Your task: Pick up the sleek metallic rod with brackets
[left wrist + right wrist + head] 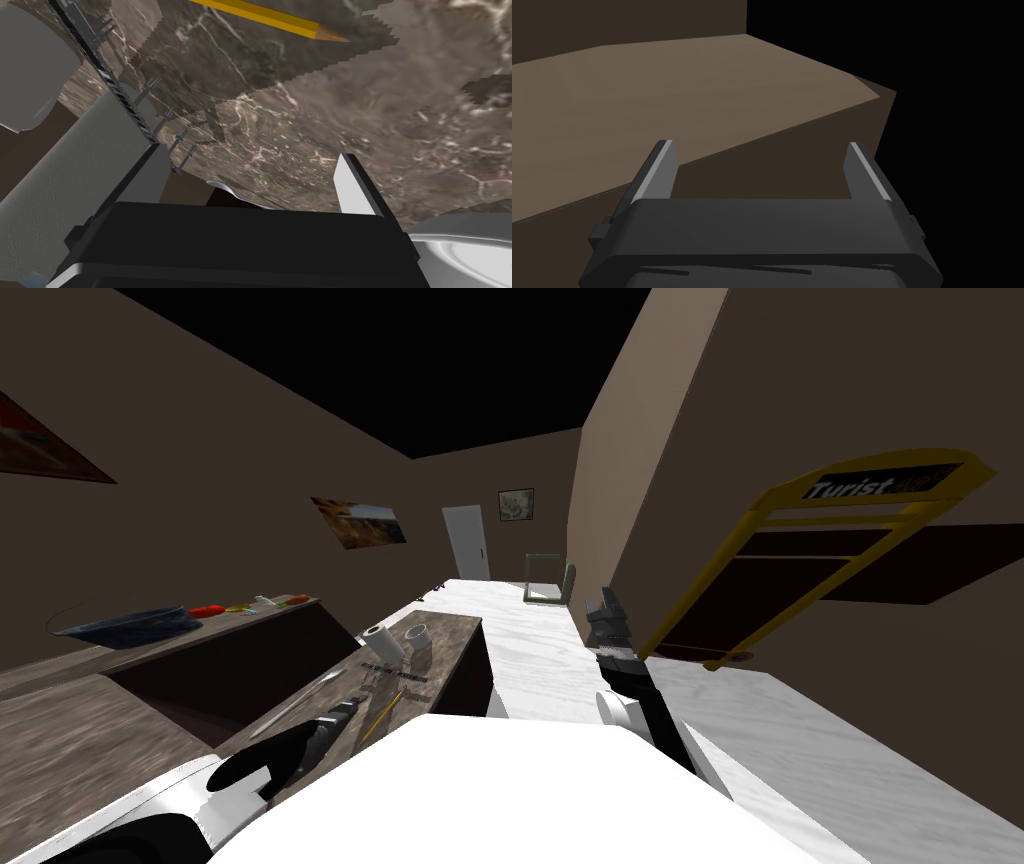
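step: aligning grasp | left gripper (pixel 250 152) stood open, empty, over marbled counter (pixel 350 100) | dark rod with brackets (pixel 125 100) lay past one finger, against paper towel roll (pixel 65 175); outside the gap | advice: probably needed shifting rollward; straddle rod crosswise | right gripper (pixel 760 145) open, raised

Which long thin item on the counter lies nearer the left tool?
The dark rod with small hooks: it ends beside one finger of the left tool; the yellow pencil lies farther off.

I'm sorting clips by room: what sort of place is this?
Probably a kitchen: a brown marbled counter carries a paper towel roll and a hooked rod; a blue bowl sits on a side counter.
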Available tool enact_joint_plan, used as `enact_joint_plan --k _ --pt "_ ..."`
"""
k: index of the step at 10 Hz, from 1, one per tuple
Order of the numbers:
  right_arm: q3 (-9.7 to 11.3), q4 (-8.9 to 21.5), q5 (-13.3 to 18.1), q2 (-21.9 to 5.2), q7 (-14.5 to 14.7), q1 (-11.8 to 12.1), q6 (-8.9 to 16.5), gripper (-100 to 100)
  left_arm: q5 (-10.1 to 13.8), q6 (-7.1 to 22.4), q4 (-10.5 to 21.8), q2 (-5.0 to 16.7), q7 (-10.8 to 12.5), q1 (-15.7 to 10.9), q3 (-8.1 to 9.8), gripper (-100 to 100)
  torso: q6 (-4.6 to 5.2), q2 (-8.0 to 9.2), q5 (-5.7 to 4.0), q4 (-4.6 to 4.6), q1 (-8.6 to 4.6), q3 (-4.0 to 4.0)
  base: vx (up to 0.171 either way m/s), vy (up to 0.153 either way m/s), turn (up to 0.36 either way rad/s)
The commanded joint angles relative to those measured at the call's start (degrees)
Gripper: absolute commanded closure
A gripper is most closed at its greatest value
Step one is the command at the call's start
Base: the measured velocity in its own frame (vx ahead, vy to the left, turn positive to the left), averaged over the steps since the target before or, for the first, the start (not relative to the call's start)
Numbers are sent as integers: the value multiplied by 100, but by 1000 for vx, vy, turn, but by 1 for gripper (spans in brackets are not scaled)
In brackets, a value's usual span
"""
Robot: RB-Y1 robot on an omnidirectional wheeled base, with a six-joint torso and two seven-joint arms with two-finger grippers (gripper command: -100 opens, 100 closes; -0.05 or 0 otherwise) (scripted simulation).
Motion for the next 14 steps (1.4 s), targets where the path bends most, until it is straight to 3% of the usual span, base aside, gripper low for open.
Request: enact_joint_plan --k 1,3,4,8,10,14 --pt "0 0 0 0 0 0 0 0 -17 -107 193 -48 -62 -96 -54 -100 0 0 0 0 0 0 5 -2 -50" --pt "0 0 0 0 0 0 0 0 -49 -116 229 -76 -68 -128 -89 -100 0 -2 -1 -1 -3 -1 3 -1 -19" --pt "0 0 0 0 0 0 0 0 -52 -127 240 -80 -75 -133 -93 100 -1 -1 -2 0 -3 -1 0 0 0" --pt "0 0 0 0 0 0 0 0 -52 -126 239 -80 -74 -132 -93 100 -1 0 -2 0 -4 0 0 0 0" --pt "0 0 0 0 0 0 0 0 -157 -38 62 -160 -107 -114 -78 -100 -1 0 -2 0 -4 0 -20 -21 55" --pt "2 0 0 1 0 -1 0 0 -360 168 -310 -299 -159 -52 -46 -100 1 17 -15 4 -56 10 -48 -112 1"
